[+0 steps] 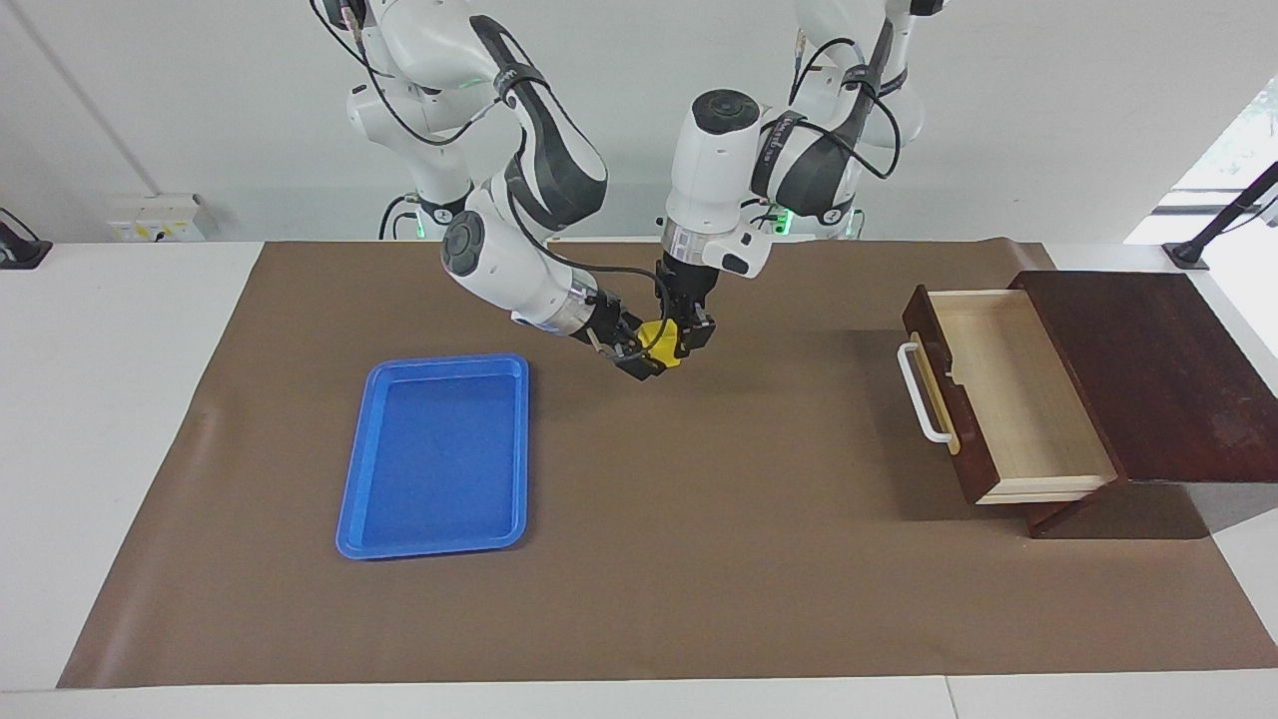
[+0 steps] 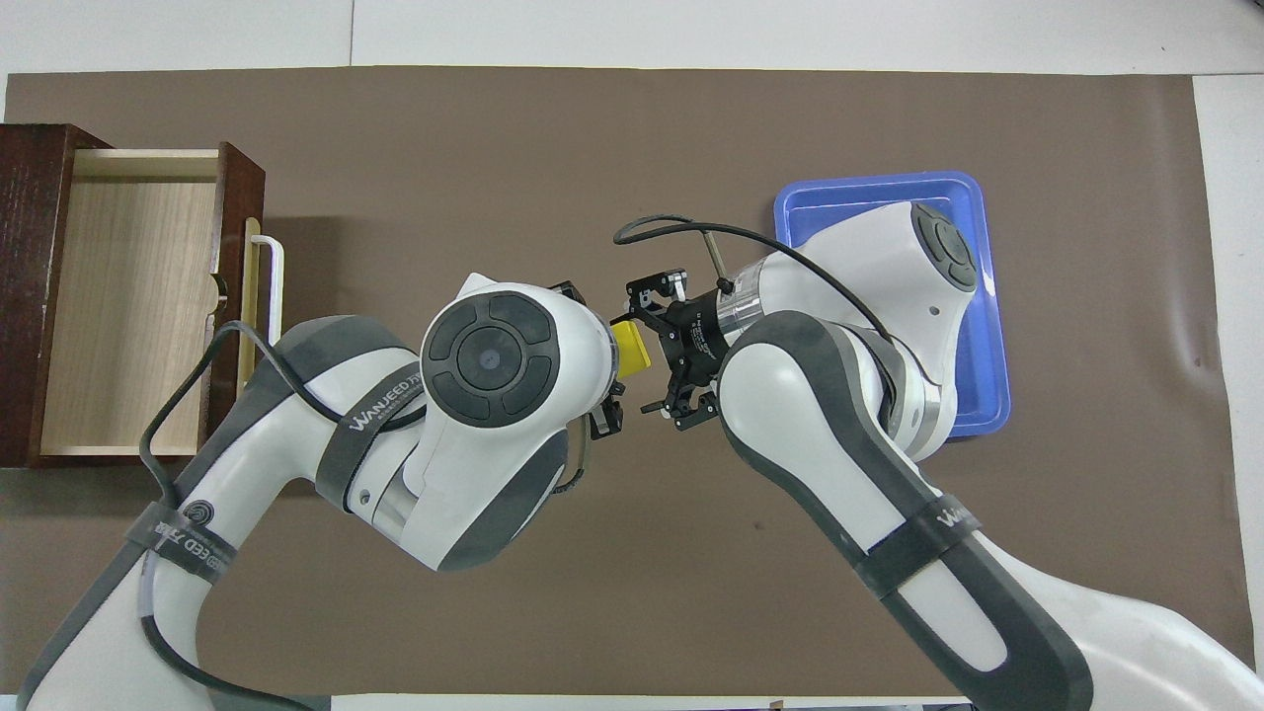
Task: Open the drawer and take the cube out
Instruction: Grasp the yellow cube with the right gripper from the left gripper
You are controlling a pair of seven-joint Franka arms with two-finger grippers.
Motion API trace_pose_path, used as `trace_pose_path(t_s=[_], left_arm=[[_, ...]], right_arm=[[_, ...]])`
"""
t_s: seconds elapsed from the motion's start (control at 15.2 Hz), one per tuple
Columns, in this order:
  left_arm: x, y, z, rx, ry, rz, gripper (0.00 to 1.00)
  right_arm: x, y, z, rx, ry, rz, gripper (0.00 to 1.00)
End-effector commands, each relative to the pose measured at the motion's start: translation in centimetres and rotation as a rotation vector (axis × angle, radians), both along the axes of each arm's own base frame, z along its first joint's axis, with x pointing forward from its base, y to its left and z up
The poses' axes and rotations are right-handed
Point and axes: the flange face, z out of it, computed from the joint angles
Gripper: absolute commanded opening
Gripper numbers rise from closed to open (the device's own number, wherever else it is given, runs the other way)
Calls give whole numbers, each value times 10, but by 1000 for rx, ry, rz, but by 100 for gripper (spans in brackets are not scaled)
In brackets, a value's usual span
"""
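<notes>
The yellow cube (image 1: 658, 338) is held in the air over the middle of the brown mat, between both grippers; it also shows in the overhead view (image 2: 632, 350). My left gripper (image 1: 687, 336) points straight down and is shut on the cube. My right gripper (image 1: 637, 356) reaches in from the side, and its fingers (image 2: 654, 292) stand spread open on either side of the cube. The drawer (image 1: 1008, 399) is pulled open from its dark wooden box (image 1: 1148, 369) at the left arm's end of the table. Its pale interior (image 2: 128, 296) is empty and its white handle (image 1: 919, 394) faces the table's middle.
A flat blue tray (image 1: 434, 454) lies empty on the mat toward the right arm's end of the table. In the overhead view the right arm covers part of the tray (image 2: 981, 296). The brown mat (image 1: 749, 559) covers most of the table.
</notes>
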Motion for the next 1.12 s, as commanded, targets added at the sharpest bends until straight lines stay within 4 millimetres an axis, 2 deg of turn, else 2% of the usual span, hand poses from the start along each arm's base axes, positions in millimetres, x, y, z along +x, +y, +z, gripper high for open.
trace_pose_path(t_s=[0.0, 0.33, 0.53, 0.66, 0.72, 0.79, 0.86, 1.05], left_arm=[[1, 9, 2, 2, -31, 19, 0], [1, 10, 1, 3, -30, 18, 0], [1, 10, 1, 3, -30, 18, 0], [1, 10, 1, 4, -29, 18, 0], [1, 10, 2, 3, -31, 15, 0], [1, 10, 2, 2, -31, 15, 0], [1, 10, 1, 5, -29, 13, 0], [1, 10, 1, 4, -30, 13, 0]], right_arm=[[-14, -6, 1, 10, -5, 15, 100], [-17, -3, 0, 8, 1, 12, 100], [-20, -1, 6, 10, -6, 14, 83], [-21, -1, 9, 11, -13, 14, 67], [-21, -1, 10, 11, -21, 11, 52], [-21, -1, 10, 10, -16, 5, 17], [-20, -1, 10, 9, -11, -4, 0], [-18, -2, 13, 12, -20, -1, 0]])
